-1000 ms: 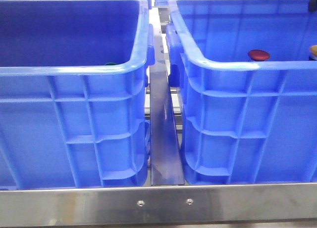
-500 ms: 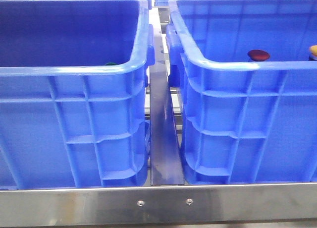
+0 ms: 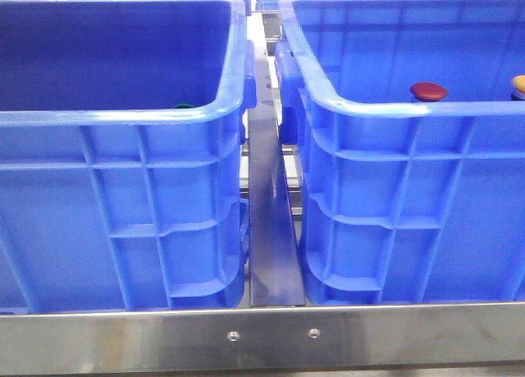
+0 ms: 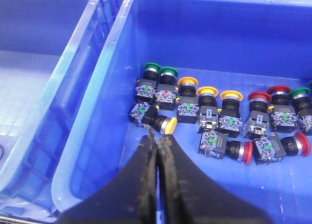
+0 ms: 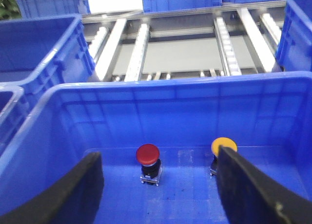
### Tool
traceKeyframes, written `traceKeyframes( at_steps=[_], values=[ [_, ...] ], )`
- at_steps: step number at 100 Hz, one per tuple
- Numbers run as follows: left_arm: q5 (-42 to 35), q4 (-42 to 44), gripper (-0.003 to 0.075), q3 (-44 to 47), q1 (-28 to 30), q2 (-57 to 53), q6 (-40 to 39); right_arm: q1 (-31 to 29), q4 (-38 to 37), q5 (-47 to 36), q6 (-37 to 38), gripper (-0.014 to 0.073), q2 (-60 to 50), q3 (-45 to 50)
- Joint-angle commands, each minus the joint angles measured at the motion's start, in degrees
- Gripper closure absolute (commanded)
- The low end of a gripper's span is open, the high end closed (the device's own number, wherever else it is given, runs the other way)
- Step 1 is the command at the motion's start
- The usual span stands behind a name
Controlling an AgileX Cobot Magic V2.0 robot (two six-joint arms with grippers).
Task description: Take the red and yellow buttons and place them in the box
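In the front view a dark red button [image 3: 428,91] and a yellow button [image 3: 518,84] stand upright inside the right blue box [image 3: 394,108]. Neither gripper shows there. In the right wrist view my right gripper [image 5: 158,160] is open and empty above the box floor. The red button [image 5: 147,154] stands between its fingers and farther off, and the yellow button [image 5: 224,145] is partly behind one finger [image 5: 248,185]. In the left wrist view my left gripper [image 4: 158,140] is shut on nothing, just short of a yellow button [image 4: 166,124] lying on its side.
The left wrist view shows a second blue crate [image 4: 112,78] holding several green, yellow and red buttons on switch blocks, with another crate [image 4: 44,78] beside it. In the front view the left crate [image 3: 123,115] shows a green cap [image 3: 182,106]; a metal divider [image 3: 271,213] runs between crates.
A dark part at the top right edge of the front view has left the frame. The red and yellow buttons have not moved.
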Motion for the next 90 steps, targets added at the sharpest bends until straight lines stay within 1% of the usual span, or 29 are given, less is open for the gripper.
traceKeyframes(
  at_steps=[1,7,14,26,37,90],
  values=[
    [-3.9,1.2,0.0739,-1.5,0.1,0.4,-0.1,-0.3,0.7,-2.8,-0.6,0.0161,-3.2,-0.1],
    [-3.9,1.2,0.0739,-1.5,0.1,0.4,-0.1,-0.3,0.7,-2.3,-0.6,0.0229,-5.0,0.4],
    [-3.9,1.2,0.0739,-1.5,0.1,0.4,-0.1,-0.3,0.7,-1.5,-0.6,0.0333,-6.3,0.5],
    [-3.9,1.2,0.0739,-1.5,0.1,0.4,-0.1,-0.3,0.7,-1.4,-0.6,0.0539,-6.9,0.5],
    [-3.9,1.2,0.0739,-1.5,0.1,0.4,-0.1,-0.3,0.7,-1.4,-0.6,0.0695,-6.9,0.5],
    [-3.9,1.3,0.0739,-1.5,0.1,0.4,-0.1,-0.3,0.7,-1.1,-0.6,0.0690,-6.9,0.5]
  ],
)
